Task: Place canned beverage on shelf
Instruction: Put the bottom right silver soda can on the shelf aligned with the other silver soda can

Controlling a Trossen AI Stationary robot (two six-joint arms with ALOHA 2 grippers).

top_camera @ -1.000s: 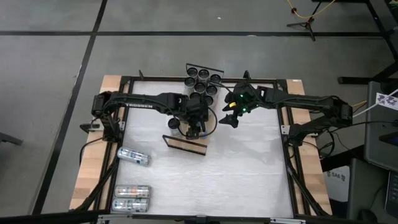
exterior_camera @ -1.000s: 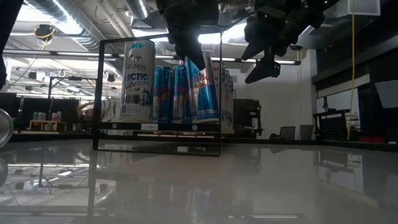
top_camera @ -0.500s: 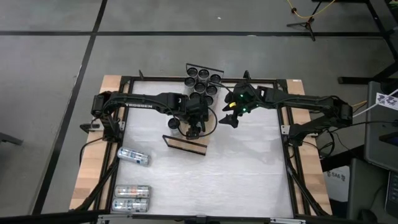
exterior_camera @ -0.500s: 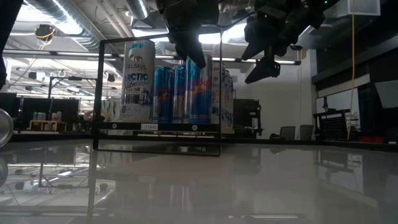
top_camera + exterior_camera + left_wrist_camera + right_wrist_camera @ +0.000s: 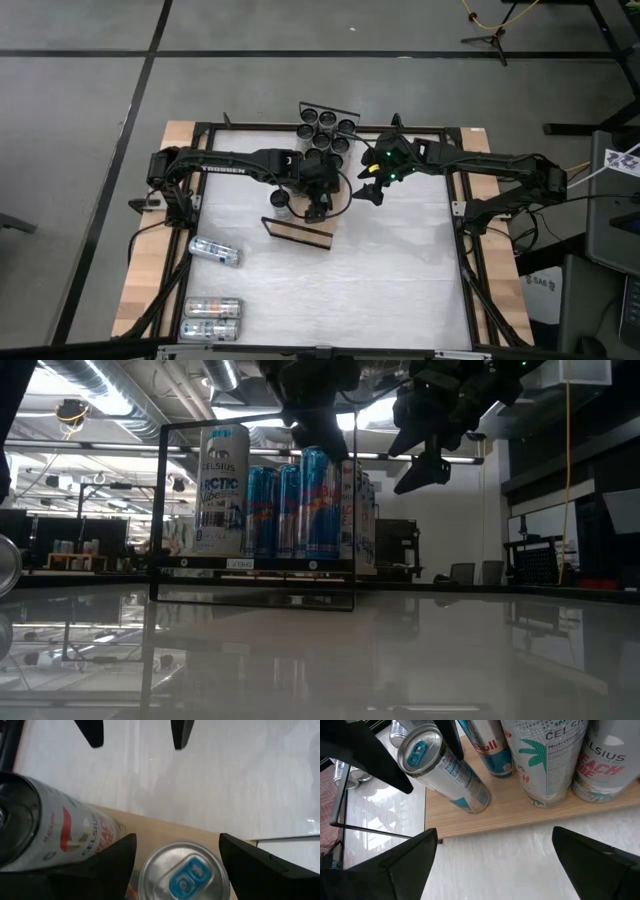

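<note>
Jaws, left gripper (image 5: 177, 845): we see them parted, one dark finger on each side of the top rim of the slim blue-and-silver beverage can (image 5: 182, 870). The fingertips sit at the level of the lid, and we cannot tell whether the pads touch the can wall.

The can stands upright directly under these jaws, on the long light-wood shelf board (image 5: 520, 817). In the low view its lid lies just under the fingertips.

Beside the jaws, just outside one finger, stands a white Celsius can with red print (image 5: 65, 832), on the same board. On the other side of the jaws, at the short end of the board, rises the thin black wire rail (image 5: 160, 510).

Farther along the board from the jaws is a row of more upright cans, blue-and-silver ones first. After them come a white Celsius can with green palm print (image 5: 550, 760) and another white Celsius can (image 5: 610, 760).

Jaws, right gripper (image 5: 494, 832): they are spread wide with nothing between them. This gripper hangs in the air beside the shelf, near the left gripper but apart from it. It looks down on the board's long edge and on the white tabletop (image 5: 380, 270).

Well away from both sets of jaws, near the left arm's base, one silver can (image 5: 215, 251) lies on its side on the tabletop. A pair of silver cans (image 5: 212, 318) lies at the table's near corner.
</note>
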